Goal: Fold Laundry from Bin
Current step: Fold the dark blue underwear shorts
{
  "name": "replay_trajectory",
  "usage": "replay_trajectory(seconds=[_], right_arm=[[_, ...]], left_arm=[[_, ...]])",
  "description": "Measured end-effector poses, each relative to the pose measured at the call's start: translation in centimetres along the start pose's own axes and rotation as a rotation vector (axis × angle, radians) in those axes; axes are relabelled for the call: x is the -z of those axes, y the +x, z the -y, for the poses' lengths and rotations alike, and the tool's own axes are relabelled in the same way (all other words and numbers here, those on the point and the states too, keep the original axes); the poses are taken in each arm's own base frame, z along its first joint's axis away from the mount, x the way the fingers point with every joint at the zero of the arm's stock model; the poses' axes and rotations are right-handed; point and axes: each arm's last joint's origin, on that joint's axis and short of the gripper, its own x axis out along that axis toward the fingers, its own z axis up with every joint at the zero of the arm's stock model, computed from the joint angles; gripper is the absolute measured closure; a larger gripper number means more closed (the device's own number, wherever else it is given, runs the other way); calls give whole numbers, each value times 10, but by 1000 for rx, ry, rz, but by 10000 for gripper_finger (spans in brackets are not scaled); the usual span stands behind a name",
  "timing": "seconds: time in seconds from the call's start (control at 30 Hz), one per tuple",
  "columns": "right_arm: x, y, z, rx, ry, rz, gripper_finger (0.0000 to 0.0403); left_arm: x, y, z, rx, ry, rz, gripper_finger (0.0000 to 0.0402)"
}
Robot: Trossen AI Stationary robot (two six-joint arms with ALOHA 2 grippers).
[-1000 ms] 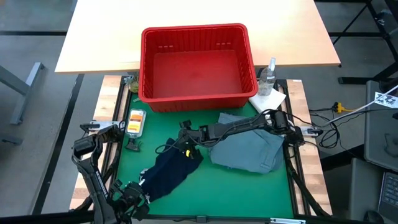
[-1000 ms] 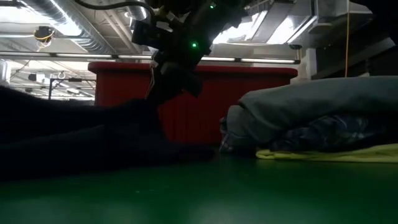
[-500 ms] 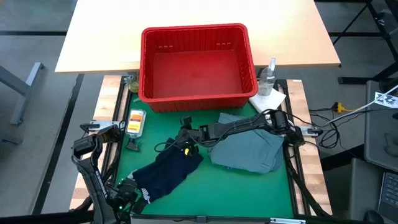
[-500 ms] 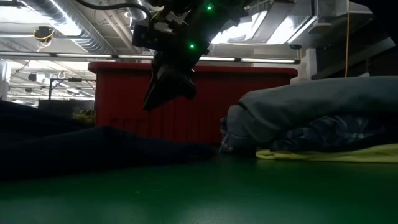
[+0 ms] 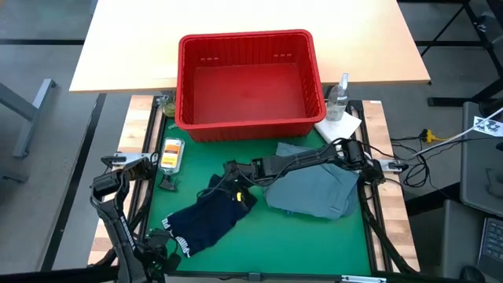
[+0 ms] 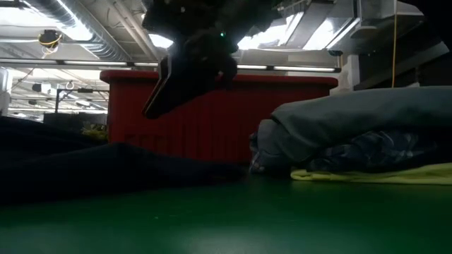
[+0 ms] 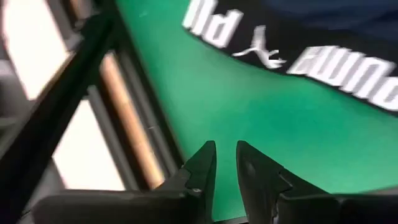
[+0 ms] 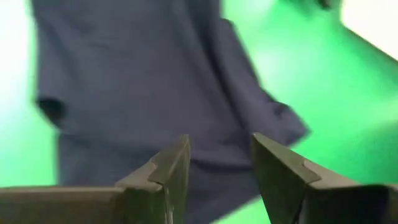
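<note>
My desk (image 5: 314,236) carries a green mat framed by wooden edges. Lying flat on the mat: a dark navy garment (image 5: 211,220) with white lettering on its waistband, and beside it a folded stack topped by the large grey-blue garment (image 5: 313,191). The red bin (image 5: 248,82) stands at the far edge. A paper towel (image 5: 339,126) and clear bottle (image 5: 339,97) sit beside it.

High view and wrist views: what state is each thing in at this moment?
red bin: empty, upright.
navy garment: spread flat on the green mat, not held.
grey-blue garment: folded, on top of the pile.
left gripper: narrowly open, empty.
right gripper: open, empty, above the navy garment.
spray bottle: upright.
</note>
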Motion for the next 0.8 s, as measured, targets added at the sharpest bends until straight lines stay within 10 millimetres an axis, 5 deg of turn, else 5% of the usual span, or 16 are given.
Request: replay_trajectory(seconds=[0.57,0.8], right_arm=[[-1,12,-54,-46,-83,-141,235],[18,39,-58,-57,-84,-224,235]], left_arm=[[1,-9,40,529,49,169,400],[-19,7,69,487,139,271,400]])
